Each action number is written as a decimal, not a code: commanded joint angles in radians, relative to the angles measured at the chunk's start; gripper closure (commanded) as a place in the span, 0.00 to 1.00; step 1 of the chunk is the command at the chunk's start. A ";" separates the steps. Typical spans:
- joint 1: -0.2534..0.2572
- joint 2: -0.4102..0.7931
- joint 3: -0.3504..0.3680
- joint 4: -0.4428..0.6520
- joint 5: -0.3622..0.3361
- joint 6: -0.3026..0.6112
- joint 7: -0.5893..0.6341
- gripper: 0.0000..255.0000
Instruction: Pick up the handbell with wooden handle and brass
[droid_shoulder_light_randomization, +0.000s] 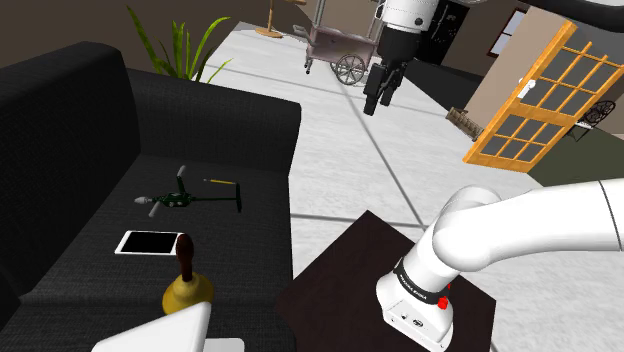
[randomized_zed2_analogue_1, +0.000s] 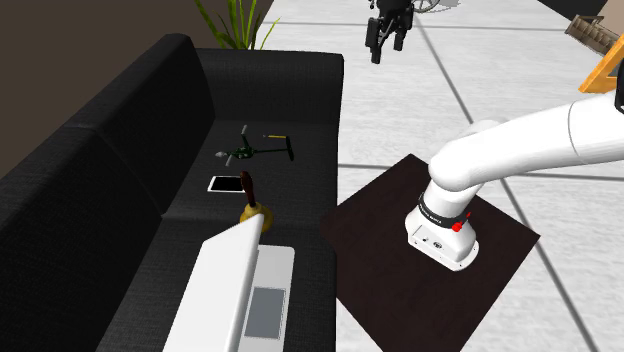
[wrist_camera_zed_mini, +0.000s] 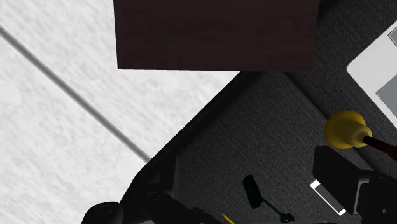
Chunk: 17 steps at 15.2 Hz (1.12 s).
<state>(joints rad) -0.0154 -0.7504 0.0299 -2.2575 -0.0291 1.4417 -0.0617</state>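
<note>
Item: handbell (droid_shoulder_light_randomization: 186, 286), upright on sofa (droid_shoulder_light_randomization: 255, 245) seat. I see it well below my end effector (droid_shoulder_light_randomization: 379, 100), which hangs wide open and empty.

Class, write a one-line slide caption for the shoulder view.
Open gripper hangs high, well apart from the handbell standing upright on the black sofa.

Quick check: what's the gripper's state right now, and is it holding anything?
Gripper: open, holding nothing. The bell stands on the sofa, well apart from it.
</note>
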 joint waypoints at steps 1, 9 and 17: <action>0.000 0.000 0.000 0.000 0.000 0.000 0.000 0.00; 0.061 0.079 0.124 -0.095 0.095 0.191 0.108 0.00; 0.114 0.232 0.256 -0.118 0.159 0.391 0.211 0.00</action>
<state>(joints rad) 0.0901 -0.5372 0.2673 -2.3723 0.1215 1.8068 0.1334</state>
